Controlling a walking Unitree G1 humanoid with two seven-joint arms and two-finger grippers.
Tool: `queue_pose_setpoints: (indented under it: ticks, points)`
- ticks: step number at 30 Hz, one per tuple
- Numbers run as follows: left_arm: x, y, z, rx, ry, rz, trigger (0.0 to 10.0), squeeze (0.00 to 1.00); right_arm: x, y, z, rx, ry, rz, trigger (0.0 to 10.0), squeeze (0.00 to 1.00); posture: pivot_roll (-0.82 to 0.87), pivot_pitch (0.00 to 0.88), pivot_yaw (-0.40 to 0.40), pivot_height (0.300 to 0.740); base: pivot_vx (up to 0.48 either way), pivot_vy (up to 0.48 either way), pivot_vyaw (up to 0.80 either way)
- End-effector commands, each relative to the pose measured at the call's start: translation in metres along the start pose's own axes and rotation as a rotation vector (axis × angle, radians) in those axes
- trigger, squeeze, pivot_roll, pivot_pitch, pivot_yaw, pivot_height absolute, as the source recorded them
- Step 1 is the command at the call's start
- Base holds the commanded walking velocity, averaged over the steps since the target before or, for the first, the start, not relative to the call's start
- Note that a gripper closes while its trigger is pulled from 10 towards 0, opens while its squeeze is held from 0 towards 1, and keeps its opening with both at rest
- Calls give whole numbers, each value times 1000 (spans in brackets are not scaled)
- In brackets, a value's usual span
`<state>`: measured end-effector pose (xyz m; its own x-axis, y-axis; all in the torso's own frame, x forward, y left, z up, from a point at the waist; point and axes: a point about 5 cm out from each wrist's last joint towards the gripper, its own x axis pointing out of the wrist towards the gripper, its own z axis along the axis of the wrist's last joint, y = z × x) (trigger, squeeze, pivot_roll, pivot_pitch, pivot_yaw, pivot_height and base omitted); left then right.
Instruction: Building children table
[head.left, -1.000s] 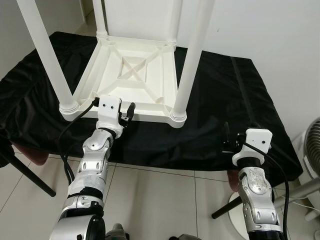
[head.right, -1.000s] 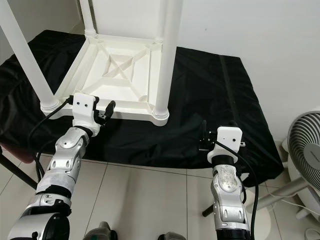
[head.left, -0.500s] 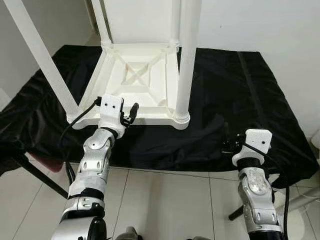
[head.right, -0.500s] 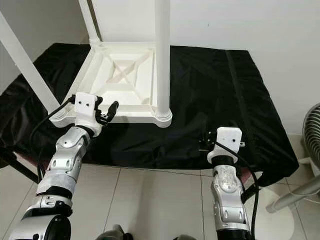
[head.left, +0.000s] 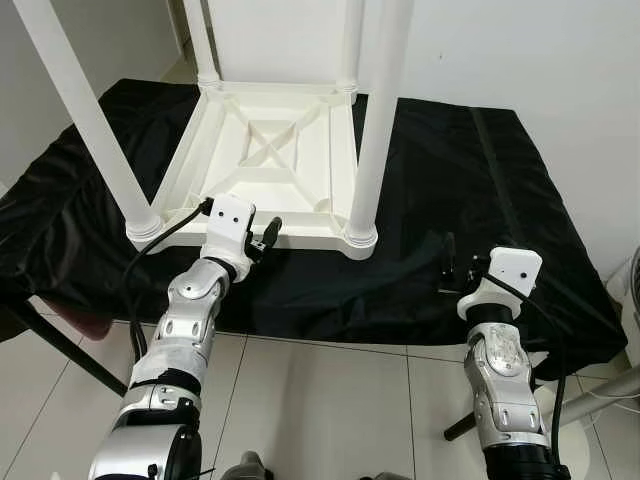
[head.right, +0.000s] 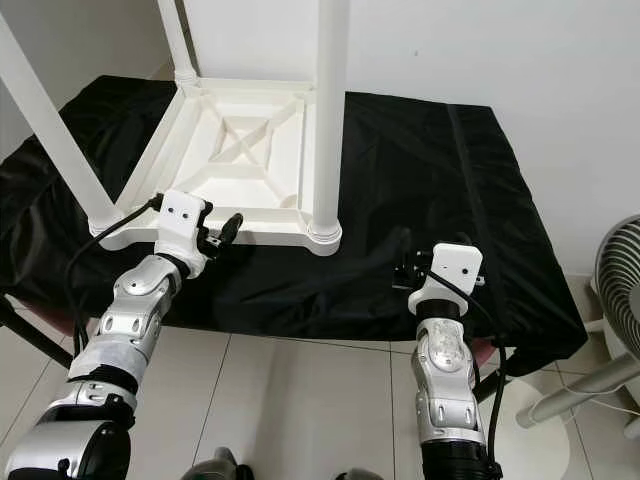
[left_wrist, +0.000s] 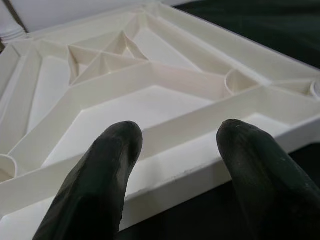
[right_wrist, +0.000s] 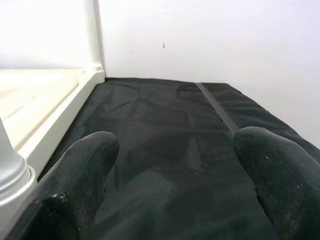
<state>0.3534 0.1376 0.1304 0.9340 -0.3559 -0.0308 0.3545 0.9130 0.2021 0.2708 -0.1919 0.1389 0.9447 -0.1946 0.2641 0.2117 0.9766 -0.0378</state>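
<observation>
The white children's table (head.left: 270, 160) is lying upside down, legs pointing up, on the black-draped bench (head.left: 470, 200). The left tool (left_wrist: 172, 150) is hovering at the tabletop's near edge with its fingers apart, gripping nothing. The right tool (right_wrist: 175, 175) is hanging over the black cloth beside the table, fingers likewise spread wide.

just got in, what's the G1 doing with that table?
A white plastic children's table lies upside down on a surface draped in black cloth, all four legs fitted and pointing up. The left gripper is at the table's near edge with its fingers open, holding nothing. The right gripper hovers open over bare cloth to the right of the table, clear of it.
</observation>
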Motion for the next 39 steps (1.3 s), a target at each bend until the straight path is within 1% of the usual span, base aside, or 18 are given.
queue_pose_setpoints:
  ticks: [1, 2, 4, 6, 7, 8, 10, 11, 12, 15, 21, 22, 31, 32, 36, 39]
  points:
    - [2, 5, -3, 12, 42, 73, 10000, 0, 0, 0, 5, 7, -15, -4, 10000, 0, 46, 4, 8, 740, 0, 0, 0]
    - [3, 8, -2, 9, 40, 93, 10000, 0, 0, 1, 5, 9, -20, -2, 10000, 0, 46, 6, 10, 740, 0, 0, 0]
    - [3, 8, -2, 9, 40, 93, 10000, 0, 0, 1, 5, 9, -20, -2, 10000, 0, 46, 6, 10, 740, 0, 0, 0]
    - [5, 9, 2, -24, 12, 107, 10000, 0, -2, 3, 4, 5, -20, -5, 10000, 0, 39, 7, 20, 740, 0, 0, 0]
    - [5, 9, 2, -24, 12, 107, 10000, 0, -2, 3, 4, 5, -20, -5, 10000, 0, 39, 7, 20, 740, 0, 0, 0]
    - [6, 7, 2, -27, 2, 102, 10000, 0, -2, 4, 3, 3, -22, -11, 10000, 0, 32, 6, 33, 740, 0, 0, 0]
    - [6, 7, 2, -27, 2, 102, 10000, 0, -2, 4, 3, 3, -22, -11, 10000, 0, 32, 6, 33, 740, 0, 0, 0]
    - [7, 3, 3, -25, -3, 91, 10000, 0, -3, 3, 2, 1, -24, -19, 10000, 0, 22, 5, 57, 740, 0, 0, 0]
    - [8, -1, 4, -26, -11, 78, 10000, 0, -4, 2, 1, -1, -23, -30, 10000, 0, 21, 4, 66, 740, 0, 0, 0]
    - [10, -5, 5, -26, -19, 65, 10000, 0, -5, 1, 0, -2, -23, -42, 10000, 0, 21, 7, 70, 740, 0, 0, 0]
    - [11, -6, 6, -11, -21, 55, 10000, 0, -5, 1, 0, 0, -23, -42, 10000, 0, 17, 9, 75, 740, 0, 0, 0]
    - [12, -5, 7, -11, -28, 63, 10000, 0, -6, 3, -1, -2, -15, -27, 10000, 0, 20, 6, 35, 740, 0, 0, 0]
    - [13, -5, 8, -16, -42, 71, 10000, 0, -8, 5, -2, -4, -3, -2, 10000, 0, 22, 6, 18, 740, 0, 0, 0]
    - [12, -6, 7, -27, -51, 75, 10000, 0, -7, 4, -3, -6, 2, 7, 10000, 0, 29, 0, -26, 740, 0, 0, 0]
    - [12, -9, 7, -38, -58, 76, 10000, 0, -7, 4, -3, -8, 6, 15, 10000, 0, 27, 0, -30, 740, 0, 0, 0]
    - [13, -14, 7, -59, -61, 55, 10000, 0, -6, 4, -4, -11, 8, 24, 10000, 0, 30, 0, -21, 740, 0, 0, 0]
